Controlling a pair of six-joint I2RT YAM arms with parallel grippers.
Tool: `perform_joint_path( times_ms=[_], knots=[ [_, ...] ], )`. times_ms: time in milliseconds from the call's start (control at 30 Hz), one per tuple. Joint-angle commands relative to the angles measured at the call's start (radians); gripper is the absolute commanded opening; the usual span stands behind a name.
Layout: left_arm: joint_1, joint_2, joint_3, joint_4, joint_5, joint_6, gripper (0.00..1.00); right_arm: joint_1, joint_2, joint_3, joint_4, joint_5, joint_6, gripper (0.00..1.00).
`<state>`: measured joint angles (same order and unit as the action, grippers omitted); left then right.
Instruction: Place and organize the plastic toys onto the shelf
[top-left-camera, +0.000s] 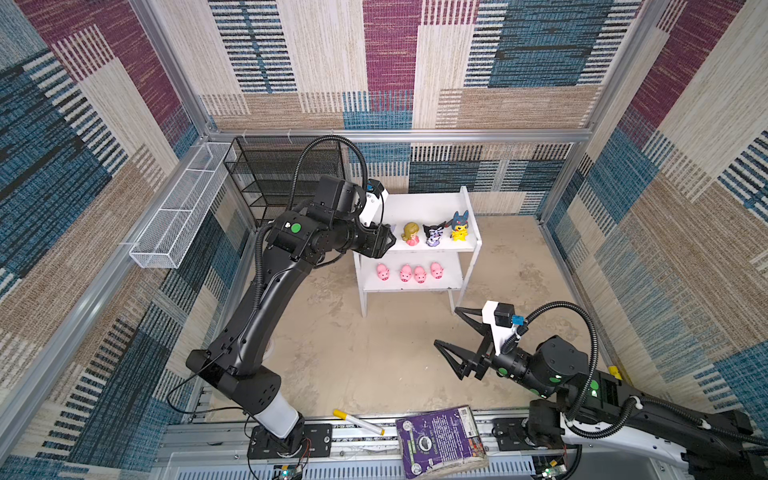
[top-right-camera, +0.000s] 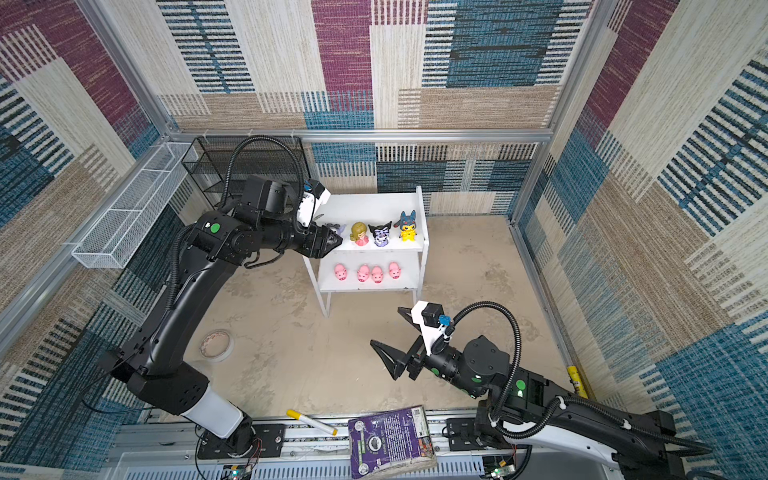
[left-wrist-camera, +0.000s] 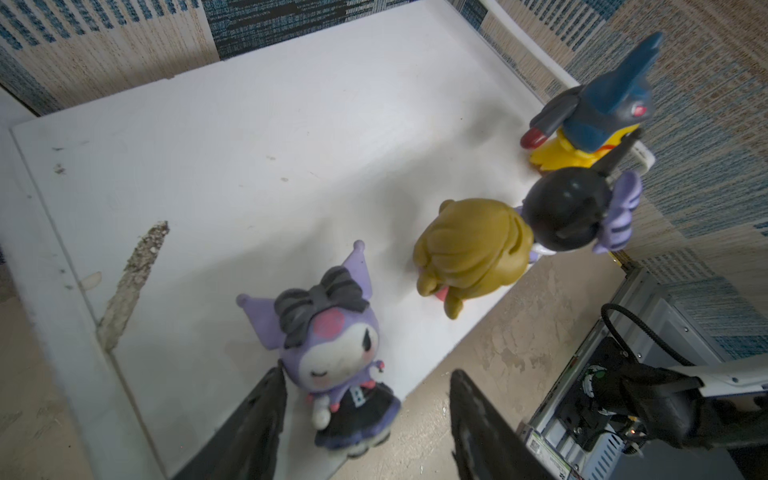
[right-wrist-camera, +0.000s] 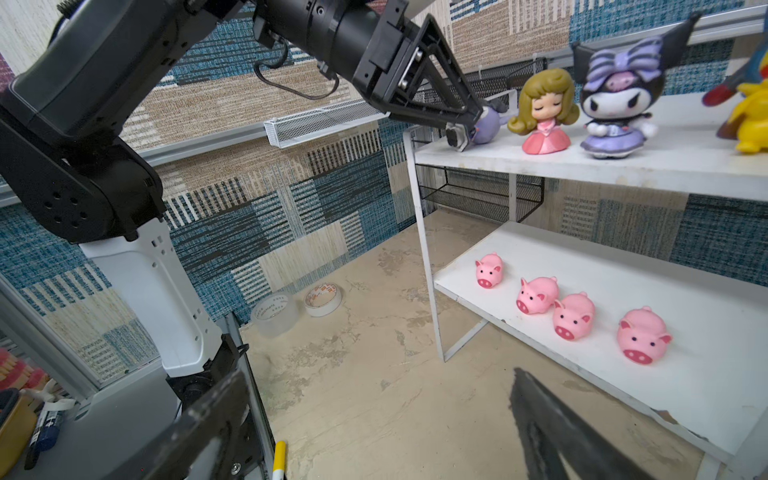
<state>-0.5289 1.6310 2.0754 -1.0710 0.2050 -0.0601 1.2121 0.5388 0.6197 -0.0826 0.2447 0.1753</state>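
Panels of patchwork weave (top-left-camera: 415, 62) wall in a mottled beige floor (top-left-camera: 374, 353) where the white shelf (top-left-camera: 419, 203) stands. The left gripper (left-wrist-camera: 369, 372) straddles the lilac eared toy (left-wrist-camera: 328, 345) at the top board's front edge, spread, one finger touching it; the right gripper (top-left-camera: 446, 326) gapes wide over the floor.

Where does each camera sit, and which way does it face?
Top views: high behind left arm and right arm, looking down on the white two-tier shelf.
Left wrist: over the shelf, facing the lilac eared plastic figurine; left gripper shows.
Right wrist: low, facing four pink plastic pigs; right gripper, left arm show.
Wrist views share that figurine.
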Motion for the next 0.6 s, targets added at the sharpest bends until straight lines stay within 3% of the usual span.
perform_joint_path(
  times_ms=[0, 467, 567],
  knots=[
    [-0.009, 0.018, 0.031, -0.043, -0.064, -0.019, 0.61, 0.001, -0.004, 0.003, -0.006, -0.006, 0.013, 1.00],
    [-0.037, 0.061, 0.098, -0.088, -0.139, 0.002, 0.44, 0.001, 0.007, 0.005, 0.001, -0.011, 0.014, 1.00],
    [-0.042, 0.062, 0.103, -0.088, -0.144, 0.002, 0.35, 0.001, 0.008, 0.008, 0.000, -0.013, 0.013, 1.00]
  ],
)
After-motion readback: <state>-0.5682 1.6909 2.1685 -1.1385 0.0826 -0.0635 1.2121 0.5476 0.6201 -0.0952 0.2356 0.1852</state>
